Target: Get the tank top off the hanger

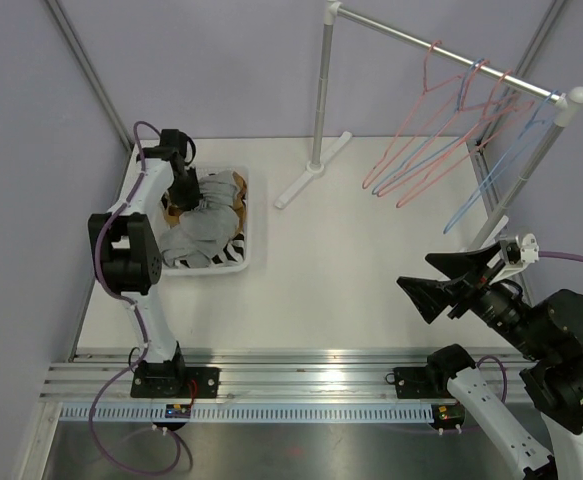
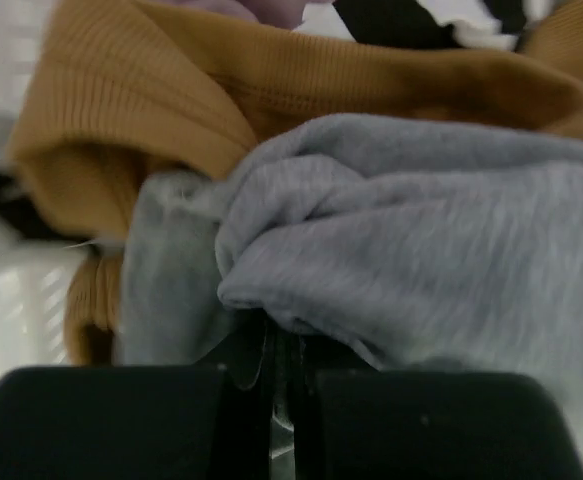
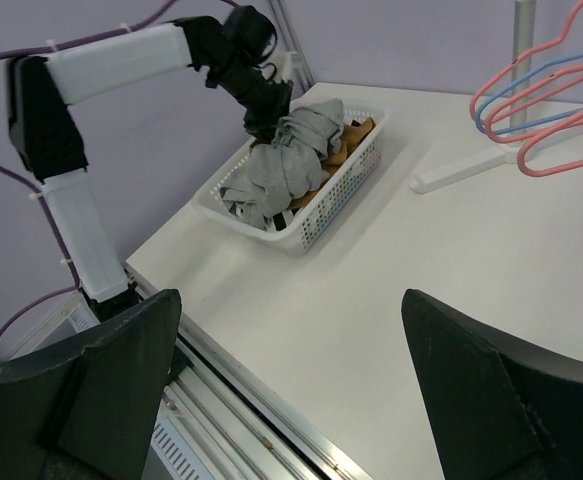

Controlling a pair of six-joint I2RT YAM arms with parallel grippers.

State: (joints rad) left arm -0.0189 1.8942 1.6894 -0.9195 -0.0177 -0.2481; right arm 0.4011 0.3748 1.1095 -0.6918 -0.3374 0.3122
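**Left jaws:** together, clamped on a bunched fold of the grey garment (image 2: 421,230). The left wrist view shows cloth pinched in the narrow slit between them.

**Right jaws:** wide apart, holding nothing, hanging over the near right of the tabletop (image 1: 351,290).

**Rail (image 1: 441,45):** stands at the far right and carries pink and blue hangers (image 1: 431,150). All of them look bare.

**Basket (image 1: 248,225):** white, at the far left, well apart from the rail.

**Grey garment:** presumably the tank top. It lies in the basket, heaped over a mustard garment (image 2: 171,90).

**Key relation:**
- The garment lies mostly to the right and near side of the left jaws, which grip it partway along its left side.
- Its long axis runs from its far end toward the near wall of the basket.
- The left arm (image 1: 126,250) is on it, while the right arm (image 1: 561,340) is across the tabletop.
- Judged from the bare hangers, removal looks done, and what remains is to let go over the basket.

**Unclear:**
- The garment's cut, straps and neckline are lost in the folds.
- A black-and-white item beneath it is mostly covered.
- The left wrist view is blurred and crowded with cloth.
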